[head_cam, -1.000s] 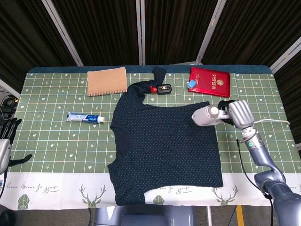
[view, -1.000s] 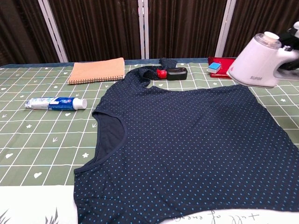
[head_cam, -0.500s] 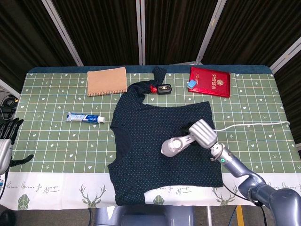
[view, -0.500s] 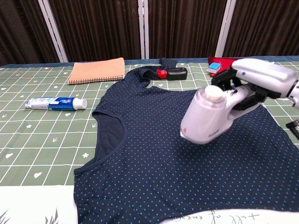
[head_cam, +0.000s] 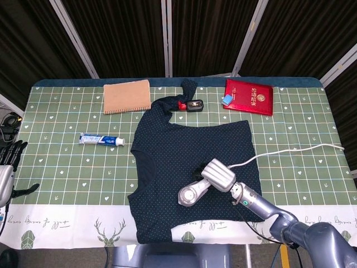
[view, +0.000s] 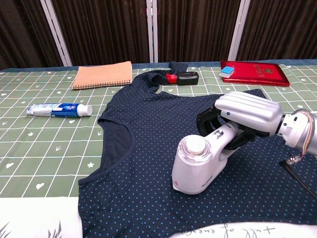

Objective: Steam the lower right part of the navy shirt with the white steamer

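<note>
We are gripping the white handheld steamer [view: 198,166] in our right hand [view: 245,115], the fingers wrapping around its white handle. The steamer is reaching out from the hand toward the left of the frame, its rounded head resting on or just above the cloth; we cannot tell which. Its white cord [head_cam: 290,152] is trailing off to the right across the worktop.

The steamer is sitting over the navy dotted shirt [head_cam: 192,162], which is lying flat on the green grid-patterned worktop [head_cam: 67,162]. In the head view the steamer [head_cam: 192,192] is over the lower part of the shirt, slightly right of its middle, with the right hand [head_cam: 220,174] just beside it.

Our left hand [head_cam: 8,162] is hanging at the far left edge of the head view, off the worktop, fingers apart and holding nothing.

A tan spiral notebook [head_cam: 127,96], a blue and white toothpaste tube [head_cam: 101,139], a small black and red object [head_cam: 191,105] and a red booklet [head_cam: 249,96] with a small blue block [head_cam: 227,100] on it are lying around the shirt.
</note>
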Controlling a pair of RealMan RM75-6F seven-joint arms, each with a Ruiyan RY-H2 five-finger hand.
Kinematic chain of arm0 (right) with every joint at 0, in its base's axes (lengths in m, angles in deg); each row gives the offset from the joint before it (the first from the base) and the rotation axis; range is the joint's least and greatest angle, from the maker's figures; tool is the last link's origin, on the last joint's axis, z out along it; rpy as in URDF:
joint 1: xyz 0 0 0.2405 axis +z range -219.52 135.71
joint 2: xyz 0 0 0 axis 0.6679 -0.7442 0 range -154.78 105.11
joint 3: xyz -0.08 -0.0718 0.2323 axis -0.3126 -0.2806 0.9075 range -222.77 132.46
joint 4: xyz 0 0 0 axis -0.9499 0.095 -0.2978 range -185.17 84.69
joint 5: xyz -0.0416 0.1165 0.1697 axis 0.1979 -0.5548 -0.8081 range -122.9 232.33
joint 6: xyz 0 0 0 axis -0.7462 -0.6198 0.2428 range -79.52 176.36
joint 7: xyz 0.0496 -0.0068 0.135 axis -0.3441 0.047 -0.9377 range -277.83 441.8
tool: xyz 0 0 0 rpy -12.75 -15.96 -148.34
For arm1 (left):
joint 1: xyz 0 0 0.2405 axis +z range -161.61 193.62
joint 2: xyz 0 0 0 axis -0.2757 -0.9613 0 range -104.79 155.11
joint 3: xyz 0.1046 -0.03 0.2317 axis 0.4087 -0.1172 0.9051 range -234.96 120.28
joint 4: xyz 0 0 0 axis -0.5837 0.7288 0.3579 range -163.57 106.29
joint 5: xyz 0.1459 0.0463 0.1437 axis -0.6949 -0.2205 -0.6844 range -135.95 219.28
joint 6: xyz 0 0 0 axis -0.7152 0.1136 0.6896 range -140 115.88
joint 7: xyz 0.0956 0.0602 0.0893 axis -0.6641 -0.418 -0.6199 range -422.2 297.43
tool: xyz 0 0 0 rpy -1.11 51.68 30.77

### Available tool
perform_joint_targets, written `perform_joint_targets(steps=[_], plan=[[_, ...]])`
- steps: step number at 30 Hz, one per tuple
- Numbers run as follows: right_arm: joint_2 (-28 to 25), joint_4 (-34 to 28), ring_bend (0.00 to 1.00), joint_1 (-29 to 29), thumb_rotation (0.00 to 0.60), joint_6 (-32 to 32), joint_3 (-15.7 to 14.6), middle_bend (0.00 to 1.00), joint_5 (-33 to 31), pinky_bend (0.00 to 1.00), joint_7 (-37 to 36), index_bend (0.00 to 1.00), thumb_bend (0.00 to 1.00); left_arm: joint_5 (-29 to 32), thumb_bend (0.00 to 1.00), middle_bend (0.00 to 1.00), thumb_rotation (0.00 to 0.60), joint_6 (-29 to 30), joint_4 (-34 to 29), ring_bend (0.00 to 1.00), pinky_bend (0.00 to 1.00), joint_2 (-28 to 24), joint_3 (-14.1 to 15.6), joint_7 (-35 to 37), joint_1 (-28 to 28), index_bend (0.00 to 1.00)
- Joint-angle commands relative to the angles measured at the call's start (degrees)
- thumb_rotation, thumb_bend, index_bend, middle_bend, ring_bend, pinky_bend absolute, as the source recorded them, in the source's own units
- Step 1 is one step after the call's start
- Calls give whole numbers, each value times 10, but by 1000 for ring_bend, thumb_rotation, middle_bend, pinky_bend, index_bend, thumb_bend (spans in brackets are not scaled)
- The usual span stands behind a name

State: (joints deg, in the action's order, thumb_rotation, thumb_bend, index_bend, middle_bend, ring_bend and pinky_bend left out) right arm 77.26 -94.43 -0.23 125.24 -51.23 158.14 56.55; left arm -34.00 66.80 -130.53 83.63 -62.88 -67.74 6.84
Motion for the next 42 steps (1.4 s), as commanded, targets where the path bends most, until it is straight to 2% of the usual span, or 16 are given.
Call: perform_joint_targets(steps=[1, 14, 21, 29, 35, 42], plan=[[9, 17, 659, -5, 600, -5, -5, 730, -1, 942, -3, 854, 752, 0, 0, 0, 600, 0, 0, 0, 0, 1, 0, -3, 0, 0], [23, 101, 659, -27, 600, -11, -21, 730, -5, 943, -22, 854, 753, 1, 0, 0, 600, 2, 2, 0, 0, 5, 2, -11, 0, 0], [22, 178, 659, -53, 600, 5, -35, 730, -5, 943, -59, 854, 752, 1, 0, 0, 600, 0, 3, 0, 0, 7, 2, -16, -2, 0], [15, 249, 659, -78, 600, -6, -33, 730, -23, 943, -107, 854, 751, 2, 0, 0, 600, -4, 4, 0, 0, 11, 3, -23, -5, 0], [23, 262, 659, -81, 600, 1, -40, 730, -17, 943, -123, 854, 752, 3, 0, 0, 600, -4, 3, 0, 0, 13, 3, -25, -5, 0], [30, 247, 659, -74, 600, 17, -43, 731, -10, 943, -130, 854, 752, 4, 0, 0, 600, -5, 2, 0, 0, 11, 3, -23, -6, 0]])
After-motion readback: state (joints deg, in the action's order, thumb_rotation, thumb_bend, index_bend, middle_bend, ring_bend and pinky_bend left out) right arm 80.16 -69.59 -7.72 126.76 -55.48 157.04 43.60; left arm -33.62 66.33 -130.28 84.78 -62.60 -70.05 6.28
